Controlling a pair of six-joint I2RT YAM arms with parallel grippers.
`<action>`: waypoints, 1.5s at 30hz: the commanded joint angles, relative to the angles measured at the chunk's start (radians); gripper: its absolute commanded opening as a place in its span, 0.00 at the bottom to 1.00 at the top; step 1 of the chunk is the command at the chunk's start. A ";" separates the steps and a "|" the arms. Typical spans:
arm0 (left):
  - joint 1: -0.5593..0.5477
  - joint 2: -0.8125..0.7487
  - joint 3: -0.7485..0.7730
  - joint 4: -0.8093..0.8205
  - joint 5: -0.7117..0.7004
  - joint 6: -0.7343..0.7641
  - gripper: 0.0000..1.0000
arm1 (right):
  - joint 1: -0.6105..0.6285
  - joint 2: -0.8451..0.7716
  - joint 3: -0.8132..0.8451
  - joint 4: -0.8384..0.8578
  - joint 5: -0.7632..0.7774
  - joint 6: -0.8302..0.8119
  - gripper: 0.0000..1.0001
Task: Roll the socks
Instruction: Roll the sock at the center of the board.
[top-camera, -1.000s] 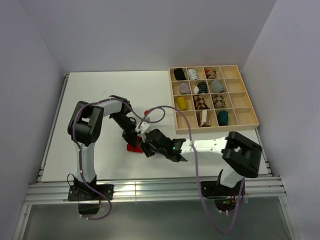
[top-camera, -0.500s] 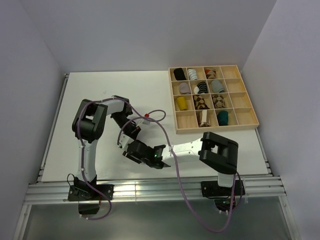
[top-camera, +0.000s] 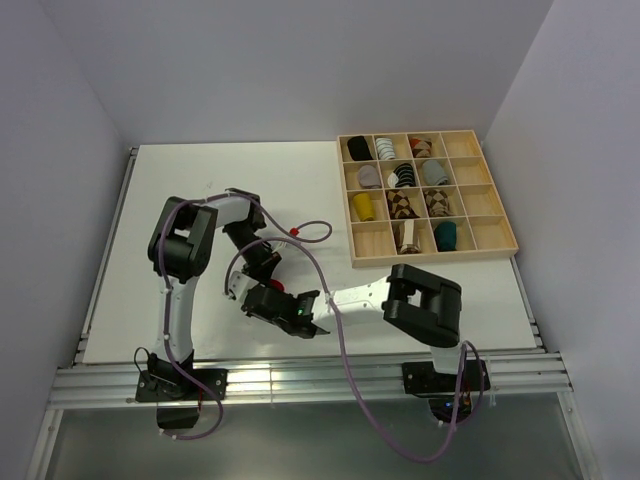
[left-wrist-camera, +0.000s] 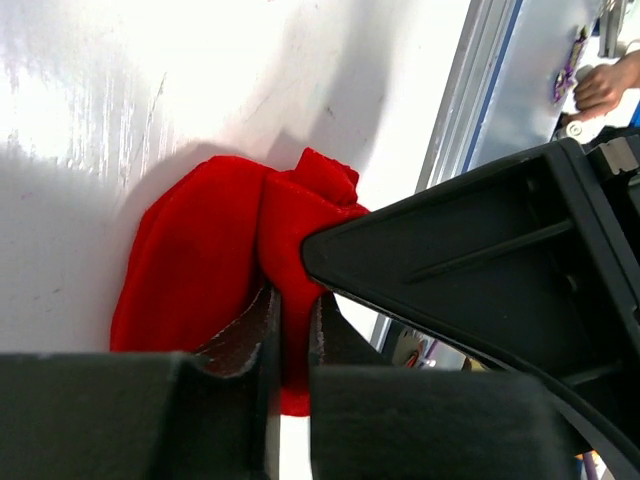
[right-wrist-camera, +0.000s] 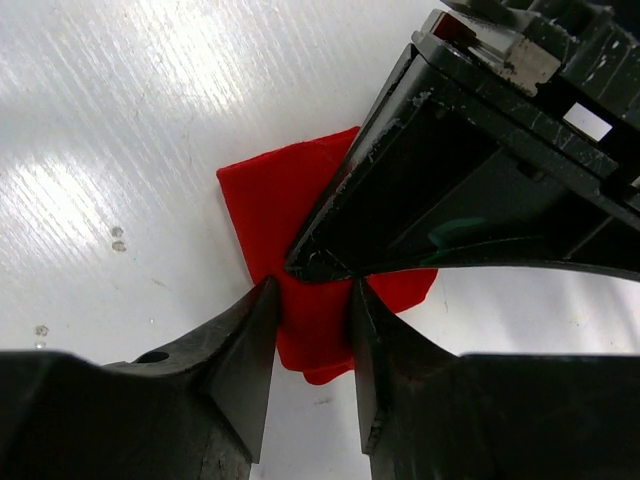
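We had both arms bent in over the near-left part of the tabletop, their wrists crowded together over a single spot. The red sock lay there, mostly flat on the white surface, with one fold bunched up into a small peak at its far edge. From above, only a sliver of it showed between the two wrists.

Our left gripper had its fingers drawn almost together, pinching a ridge of the red fabric between them. Our right gripper came at the same sock from the other side. Its fingers stood a little wider apart but pressed against both sides of a fold of red cloth, so that they gripped it too. The tips of the two grippers met on the sock, nearly touching each other.

Well apart from this, at the far right of the tabletop, stood the wooden tray, divided into a grid of compartments. Several of these held sock bundles, while the right-hand column showed bare wood.
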 joint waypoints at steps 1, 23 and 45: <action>-0.006 0.032 0.014 0.040 -0.077 0.081 0.13 | -0.011 0.069 0.020 -0.048 -0.017 -0.013 0.32; 0.063 -0.166 0.057 0.214 0.066 -0.035 0.30 | -0.205 -0.022 0.043 -0.278 -0.431 0.067 0.00; 0.332 -0.598 -0.269 0.858 0.066 -0.469 0.30 | -0.440 0.142 0.285 -0.499 -0.899 0.101 0.00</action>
